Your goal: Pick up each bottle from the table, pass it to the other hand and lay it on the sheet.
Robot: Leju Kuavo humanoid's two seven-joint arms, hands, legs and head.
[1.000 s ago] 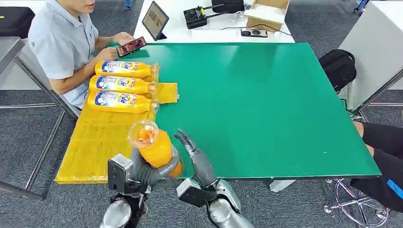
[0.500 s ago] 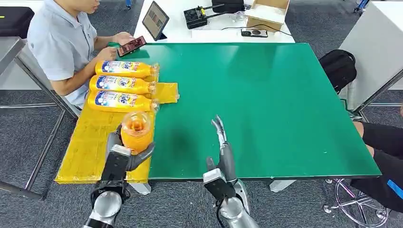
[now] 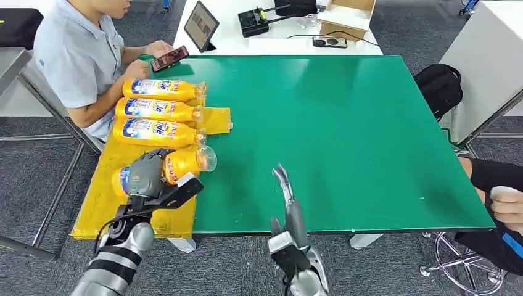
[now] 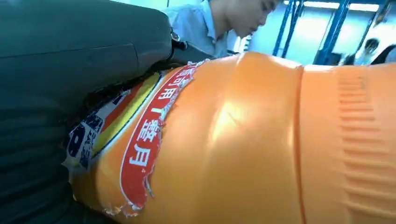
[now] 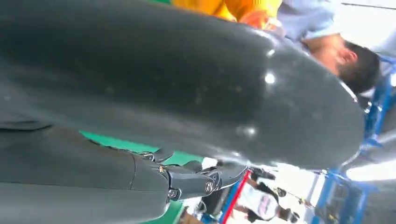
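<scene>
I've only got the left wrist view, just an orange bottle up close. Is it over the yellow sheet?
Observer: Yes. The left hand holds the bottle on its side over the yellow sheet, beside three bottles lying in a row.
Operator: Which way does its cap point?
Observer: Toward the green table, like the other three.
Operator: And the right hand?
Observer: The right hand is empty, fingers straight, above the table's near edge.

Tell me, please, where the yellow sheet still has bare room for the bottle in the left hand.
Bare sheet lies nearer the robot than the held bottle and left hand, down to the sheet's near edge. The far end is crowded: three bottles lie side by side there, beside the seated person.
</scene>
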